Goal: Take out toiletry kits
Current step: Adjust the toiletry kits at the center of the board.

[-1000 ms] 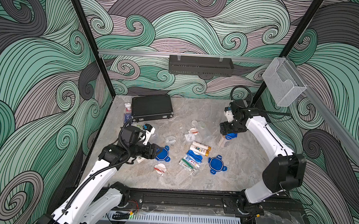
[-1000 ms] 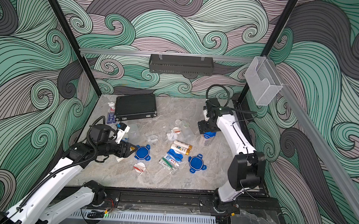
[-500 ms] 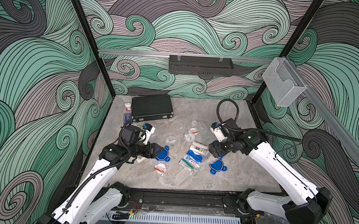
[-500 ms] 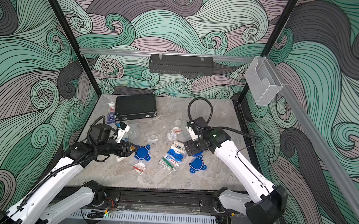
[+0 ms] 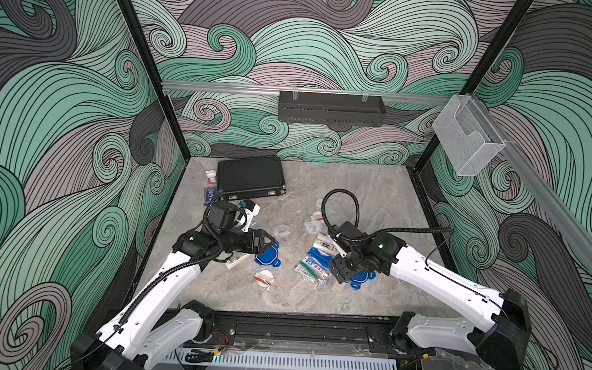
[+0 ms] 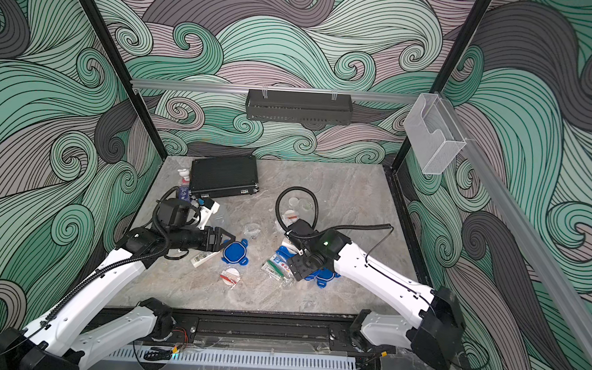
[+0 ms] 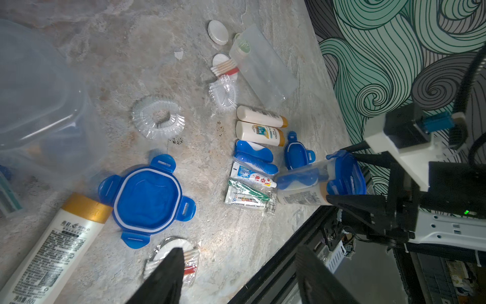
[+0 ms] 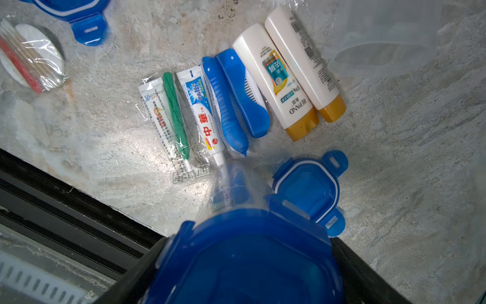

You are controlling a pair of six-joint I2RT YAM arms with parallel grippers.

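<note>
One kit [image 7: 297,181], blue comb and white bottle, sits inside the clear blue-ended tub [image 8: 244,258] that my right pincer [image 7: 345,176] clamps, tilted toward the laid-out toiletries [image 8: 202,113]. I'd tip slowly, keeping pieces together. My left pincer [image 5: 269,241] hangs open, empty.

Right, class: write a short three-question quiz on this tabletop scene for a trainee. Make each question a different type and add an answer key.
1. True or false: the two white plastic bottles with orange-gold caps lie flat, side by side.
2. What is the right gripper holding?
A. the black ribbed case
B. a clear plastic tub with a blue lid
C. a round white packet
3. Fill in: the wrapped toothbrush beside the white toothpaste tube is ____.
Key: 1 true; 2 B; 3 green.
</note>
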